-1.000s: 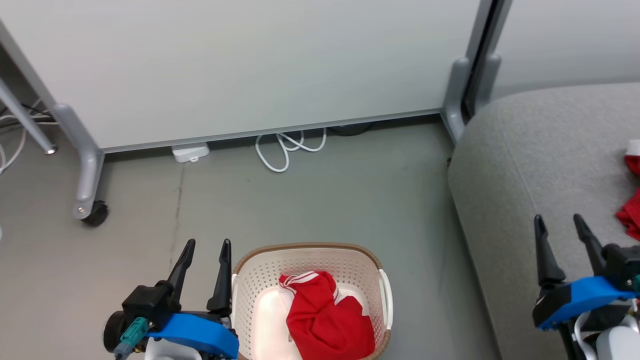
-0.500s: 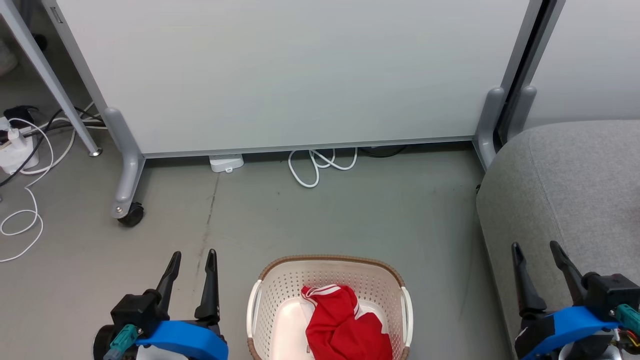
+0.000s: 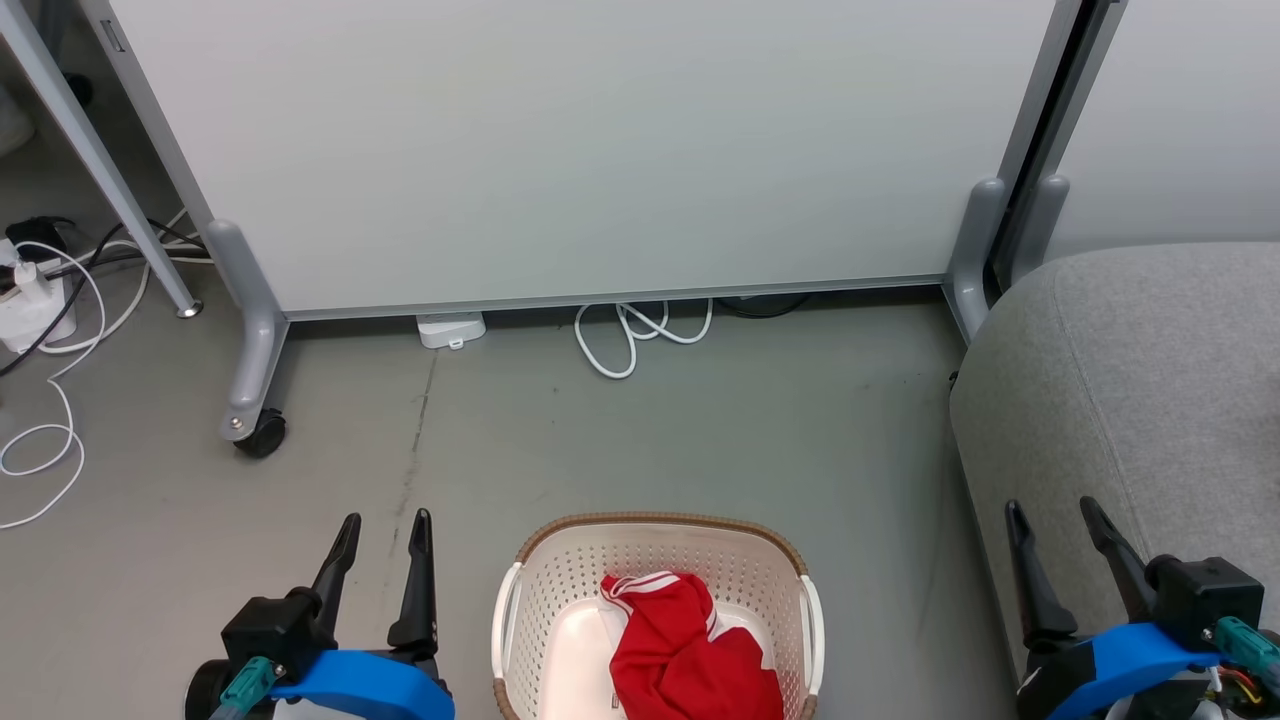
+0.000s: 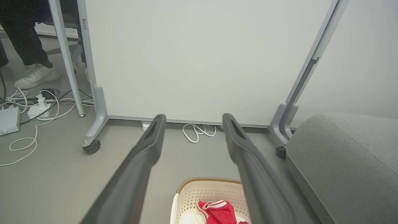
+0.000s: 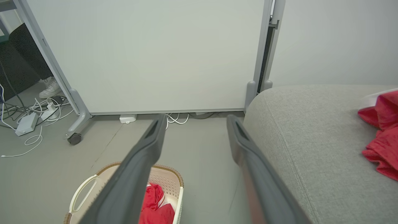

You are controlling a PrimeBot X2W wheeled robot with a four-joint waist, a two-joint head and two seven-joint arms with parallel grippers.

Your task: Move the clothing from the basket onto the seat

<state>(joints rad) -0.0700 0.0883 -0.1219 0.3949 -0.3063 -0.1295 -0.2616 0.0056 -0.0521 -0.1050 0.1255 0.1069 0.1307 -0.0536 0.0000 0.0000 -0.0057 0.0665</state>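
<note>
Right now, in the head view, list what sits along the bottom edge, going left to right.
left gripper → basket, with the red garment lying inside it → right gripper

Head cam looked steeply down from high up: floor, basket at bottom centre, seat corner at right, panel across top. Left wrist cam sat lower, faced forward along left pincer toward same panel. Right wrist cam same along right pincer, set further right, nearer seat. All three shared basket, panel, seat.
</note>
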